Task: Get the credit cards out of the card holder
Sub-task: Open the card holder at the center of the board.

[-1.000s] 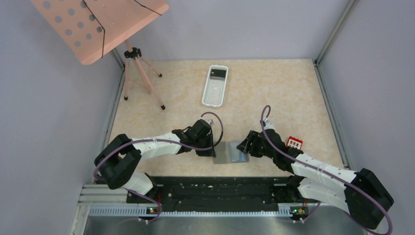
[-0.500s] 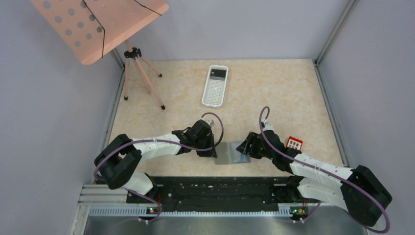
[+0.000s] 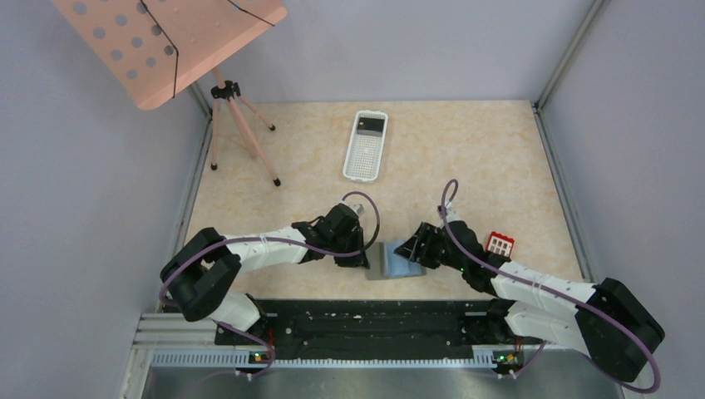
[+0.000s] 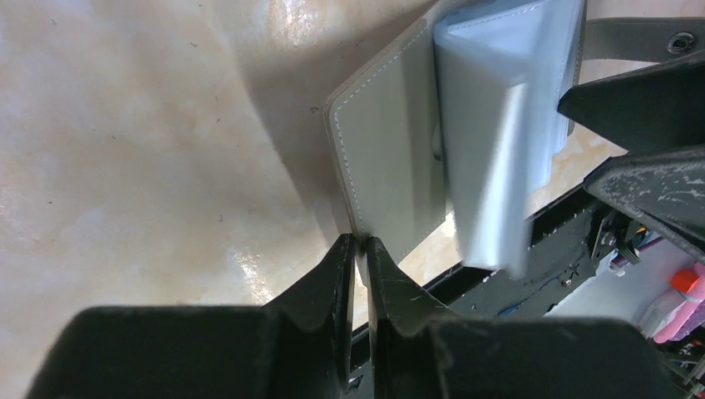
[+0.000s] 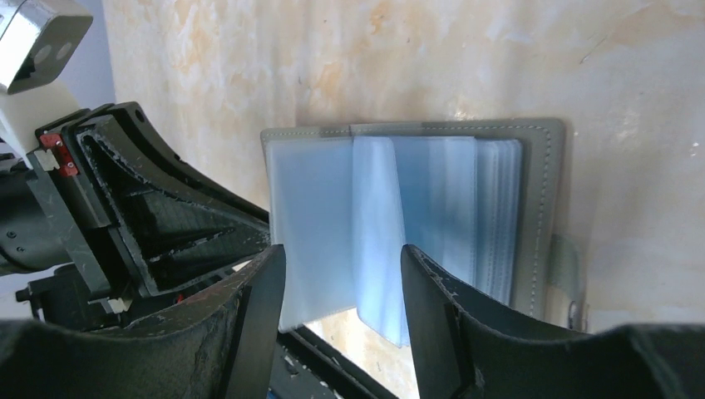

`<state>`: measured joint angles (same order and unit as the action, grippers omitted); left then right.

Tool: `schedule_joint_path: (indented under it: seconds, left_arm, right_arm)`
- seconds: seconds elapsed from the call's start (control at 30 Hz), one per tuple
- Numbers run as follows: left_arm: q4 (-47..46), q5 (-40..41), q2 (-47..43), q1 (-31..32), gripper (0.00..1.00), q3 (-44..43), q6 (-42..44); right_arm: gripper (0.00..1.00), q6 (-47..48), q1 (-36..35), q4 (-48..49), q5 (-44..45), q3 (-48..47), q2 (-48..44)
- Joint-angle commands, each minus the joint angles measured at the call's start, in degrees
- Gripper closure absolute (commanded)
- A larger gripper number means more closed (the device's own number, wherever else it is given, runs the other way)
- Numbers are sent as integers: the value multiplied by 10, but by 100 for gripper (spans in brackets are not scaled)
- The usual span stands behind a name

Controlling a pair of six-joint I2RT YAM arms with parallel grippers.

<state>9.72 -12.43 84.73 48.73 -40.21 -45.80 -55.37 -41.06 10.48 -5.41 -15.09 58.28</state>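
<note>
Card holder (image 3: 382, 264): grey, unfolded on the bench (image 3: 465, 158) near its front edge, pale blue pockets showing on its right half.
Left end effector (image 3: 362, 259): at the holder's left edge, touching it.
Right end effector (image 3: 413, 253): over the blue pockets.
Red card (image 3: 500, 243): white squares on it, lying just beyond the right arm, apart from the holder.
Basket (image 3: 364, 154): white, perforated, far centre, with a dark item at its far end.
Tripod (image 3: 237, 125): far left, carrying a pink perforated panel (image 3: 166, 41).

No legible text, label or number anywhere.
</note>
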Motion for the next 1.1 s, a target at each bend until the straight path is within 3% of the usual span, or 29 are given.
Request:
schedule_joint_path:
  seconds: [0.0,0.37,0.57,0.77,1.07]
  left_arm:
    - [-31,-5,-10,0,85,1,-7]
    - [-15,10,-26,0,84,-4,-15]
    - [31,58,-63,-8,81,-10,-14]
    - [44,72,-105,-15,77,-12,-22]
    - [49,46,-74,-15,79,-24,-16]
  right_arm:
    - [46,-23,-12,60,-16,8,-1]
    - [48,-50,-59,131,-9,-2,46]
    - [49,-48,-71,144,-11,-13,67]
    - [51,-28,-70,87,14,-20,22]
    - [48,-21,-70,13,59,-28,-36]
